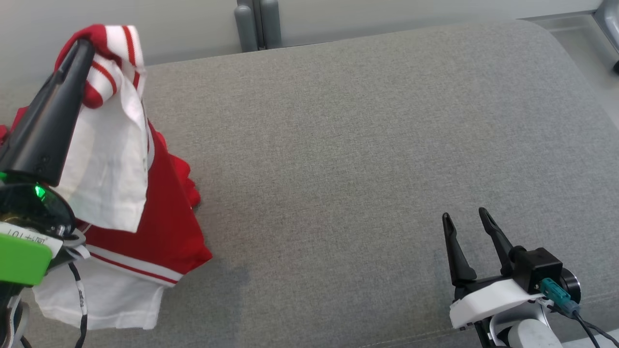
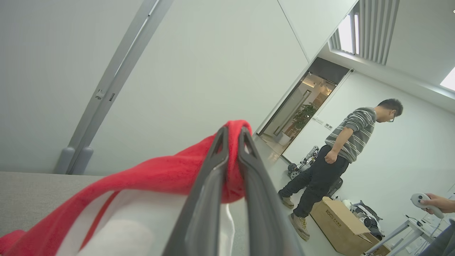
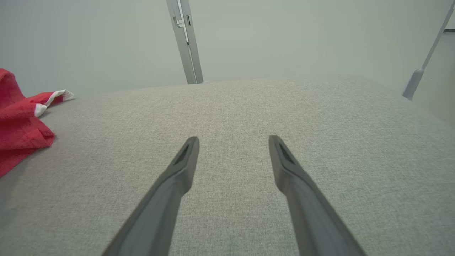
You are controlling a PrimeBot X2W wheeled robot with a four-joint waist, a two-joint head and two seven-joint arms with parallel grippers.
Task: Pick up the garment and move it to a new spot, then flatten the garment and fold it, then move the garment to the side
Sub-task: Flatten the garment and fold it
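The garment (image 1: 145, 212) is red and white with striped trim, and it hangs at the far left of the grey cushioned surface (image 1: 362, 145). My left gripper (image 1: 84, 46) is raised and shut on a striped edge of it, with the rest draping down to the surface. In the left wrist view, red cloth (image 2: 160, 176) is pinched between the closed fingers of the left gripper (image 2: 233, 133). My right gripper (image 1: 466, 217) stands open low at the right, over bare surface, with nothing between its fingers (image 3: 185, 160). The garment's red edge (image 3: 21, 131) lies far to its left.
A grey post (image 1: 257, 24) rises behind the surface's back edge. In the left wrist view a person (image 2: 341, 153) stands by an open doorway, with a cardboard box (image 2: 337, 220) on the floor and a hand holding a controller (image 2: 426, 204) at the right.
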